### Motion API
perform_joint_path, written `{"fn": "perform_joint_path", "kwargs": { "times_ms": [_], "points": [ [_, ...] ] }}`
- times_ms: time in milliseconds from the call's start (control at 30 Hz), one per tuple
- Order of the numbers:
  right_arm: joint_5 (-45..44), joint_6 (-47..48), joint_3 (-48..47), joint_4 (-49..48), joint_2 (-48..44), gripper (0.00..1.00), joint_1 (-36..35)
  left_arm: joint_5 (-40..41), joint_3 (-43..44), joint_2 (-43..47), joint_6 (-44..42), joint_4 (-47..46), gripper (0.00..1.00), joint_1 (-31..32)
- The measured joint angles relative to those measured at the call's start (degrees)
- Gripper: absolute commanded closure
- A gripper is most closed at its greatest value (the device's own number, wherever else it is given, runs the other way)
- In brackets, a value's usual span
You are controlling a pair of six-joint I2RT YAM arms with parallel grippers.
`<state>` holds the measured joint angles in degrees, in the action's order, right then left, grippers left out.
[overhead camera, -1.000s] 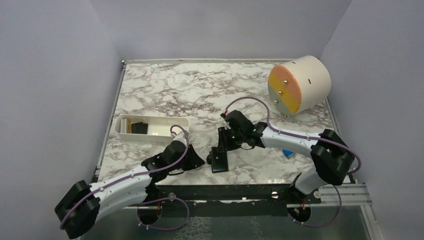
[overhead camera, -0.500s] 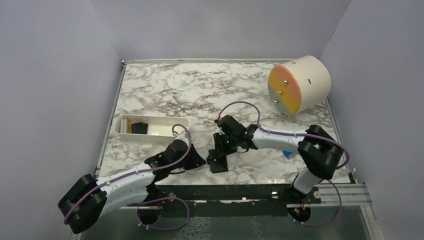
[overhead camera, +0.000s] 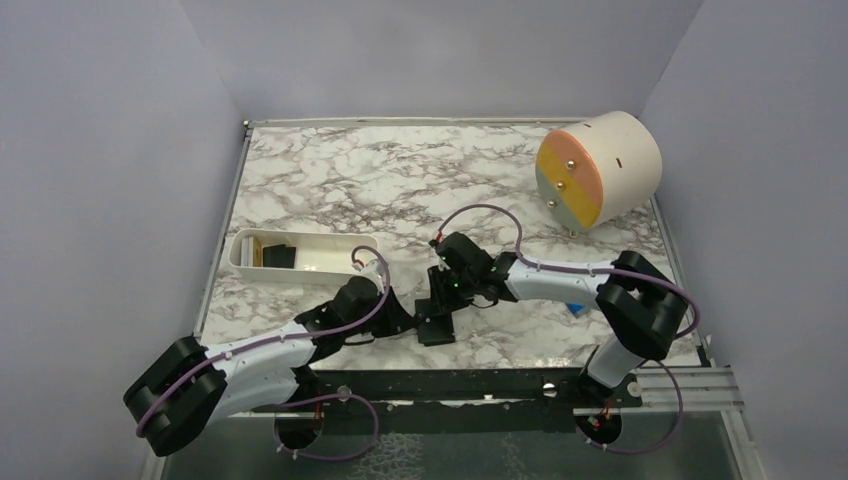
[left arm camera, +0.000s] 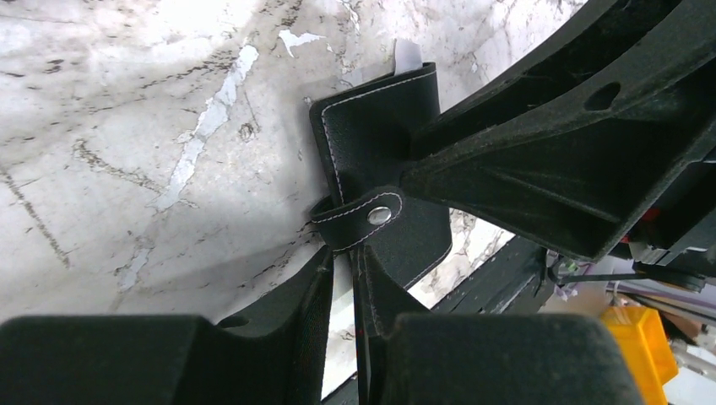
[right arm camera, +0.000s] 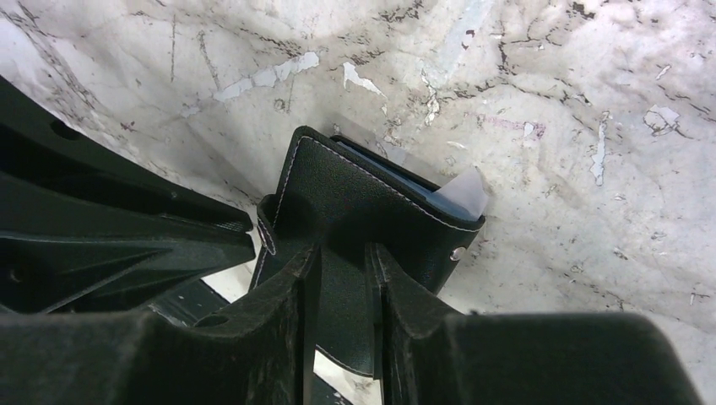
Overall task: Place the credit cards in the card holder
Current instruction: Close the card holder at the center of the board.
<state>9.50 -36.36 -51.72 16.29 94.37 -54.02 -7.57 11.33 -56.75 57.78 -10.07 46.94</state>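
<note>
On the marble-patterned table [overhead camera: 400,180] lies the black card holder [overhead camera: 436,328] — a white tray [overhead camera: 300,272] back-left of it, a cream cylinder [overhead camera: 612,160] well off to its back-right, a blue block [overhead camera: 575,306] to its right.

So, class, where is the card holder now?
In the top view the card holder lies near the table's near edge, about centre, with the left gripper just to its left and the right gripper over its far end.

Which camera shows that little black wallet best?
Left wrist: the card holder shows its stitching and stud strap clearly. Right wrist has it partly behind fingers; the top view shows only a small dark patch.
</note>
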Motion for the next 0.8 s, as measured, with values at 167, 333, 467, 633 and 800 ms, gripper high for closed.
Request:
{"fn": "perform_joint_path", "kwargs": {
  "times_ms": [167,333,467,633,800],
  "points": [
    [0.17,-0.92,1.79,-3.13,-0.63,0.75,0.00,-2.03,0.17,-3.02,-0.94,-1.66,0.84,0.00],
    [0.37,-1.64,3.04,-5.92,-0.90,0.77,0.00,-3.43,0.57,-5.18,-1.86,-2.32,0.84,-0.07],
    [0.37,-2.38,4.07,-7.63,-1.40,0.77,0.00,-4.00,1.40,-6.14,-2.58,-1.70,0.84,-0.07],
    [0.33,-2.67,5.68,-9.55,-2.51,0.77,-0.04,-4.11,1.79,-6.69,-3.10,-1.44,0.84,-0.07],
    [1.44,-2.89,6.58,-11.32,-3.04,0.73,-0.15,-4.17,2.16,-6.99,-3.30,-1.25,0.84,-0.07]
  ]
}}
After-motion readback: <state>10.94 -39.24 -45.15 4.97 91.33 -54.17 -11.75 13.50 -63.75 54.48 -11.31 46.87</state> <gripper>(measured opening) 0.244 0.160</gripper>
